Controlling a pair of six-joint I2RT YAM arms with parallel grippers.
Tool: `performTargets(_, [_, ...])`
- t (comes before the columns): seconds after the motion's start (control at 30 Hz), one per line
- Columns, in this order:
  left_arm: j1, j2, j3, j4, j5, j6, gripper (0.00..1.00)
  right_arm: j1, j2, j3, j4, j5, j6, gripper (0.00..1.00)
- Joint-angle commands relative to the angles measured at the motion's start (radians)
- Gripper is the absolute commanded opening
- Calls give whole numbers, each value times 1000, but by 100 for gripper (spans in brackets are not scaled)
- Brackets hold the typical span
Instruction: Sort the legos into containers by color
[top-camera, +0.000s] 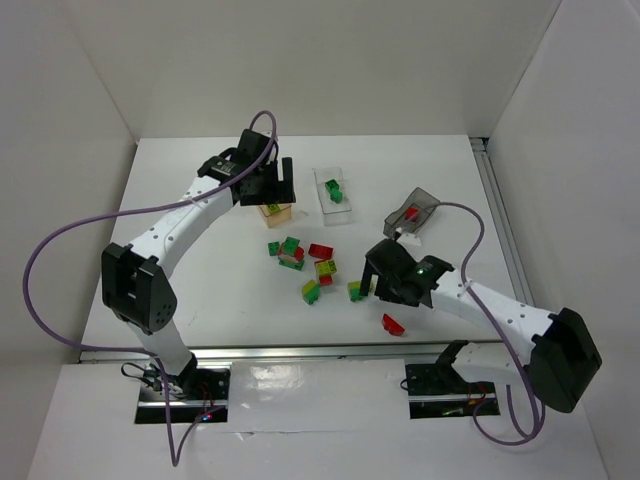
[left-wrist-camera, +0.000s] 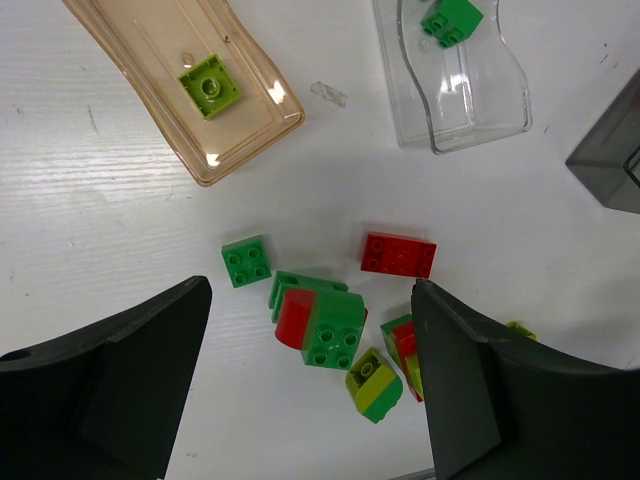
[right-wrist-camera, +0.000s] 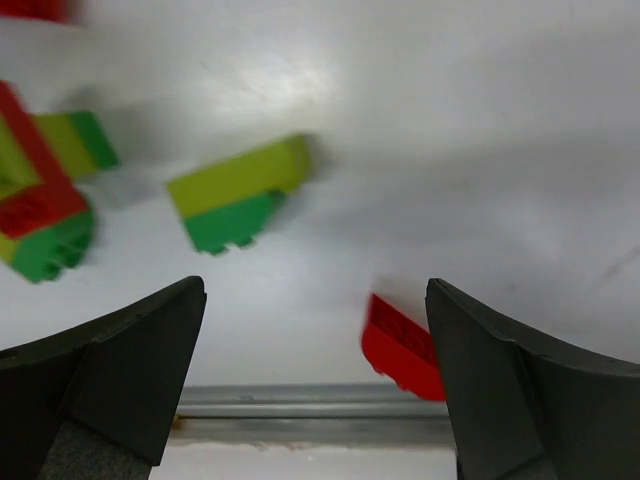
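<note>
**Entry: lego sort, worktop (top-camera: 200, 200), part done**

1. Containers, three, in a row across the upper middle of the top view.
 - The orange-tan bin (left-wrist-camera: 245, 105) holds one yellow-green brick (left-wrist-camera: 211, 85).
 - The clear bin (left-wrist-camera: 470, 90) holds two binned green bricks (left-wrist-camera: 451, 18).
 - The dark grey bin (top-camera: 424, 199) holds one binned red brick (top-camera: 410, 213).
 - Judged: each bin already stands for one colour, which decides where every other piece goes.

2. Legos not yet sorted, scattered at the centre of the top view, below the bins.
 - Singles: loose green brick (left-wrist-camera: 246, 261), long red brick (left-wrist-camera: 398, 254).
 - Stacks: green-and-red stack (left-wrist-camera: 320, 320), yellow-and-red stack (top-camera: 325, 270), left two-tone stack (top-camera: 311, 291) and right two-tone stack (top-camera: 354, 291), both yellow-green on green.
 - The stray red brick (right-wrist-camera: 400, 350) lies apart at the lower right, near the rail.
 - Judged: stacks must be pulled apart before binning, since each mixes two colours.

3. Left gripper (top-camera: 275, 185), upper left of centre, directly over the orange-tan bin.
 - Its jaws stand wide apart with nothing between them.
 - Judged: it hangs above the bin it serves, with the pile in its wrist view.

4. Right gripper (right-wrist-camera: 315, 300), right of centre, low over the worktop.
 - It sits between the right two-tone stack and the stray red brick.
 - Its jaws are spread wide and empty.
 - The stray red brick lies by the inner face of one finger, ungripped; whether it touches cannot be told.
</note>
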Motion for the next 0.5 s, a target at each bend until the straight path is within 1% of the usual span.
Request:
performTargets(0.0, [-1, 5, 8, 4, 29, 19, 91, 32, 11, -41, -176, -2, 190, 98])
performTargets(0.13, [-1, 5, -1, 4, 40, 19, 91, 52, 68, -50, -220, 26, 215, 99])
performTargets(0.27, [-1, 5, -1, 4, 40, 19, 91, 84, 109, -41, -220, 35, 203, 85])
performTargets(0.33, [-1, 5, -1, 4, 49, 19, 91, 93, 118, -41, -220, 35, 193, 80])
performTargets(0.4, [-1, 5, -1, 4, 49, 10, 91, 93, 119, -64, -188, 25, 179, 80])
performTargets(0.47, [-1, 5, -1, 4, 49, 10, 91, 93, 119, -75, -178, 12, 157, 76])
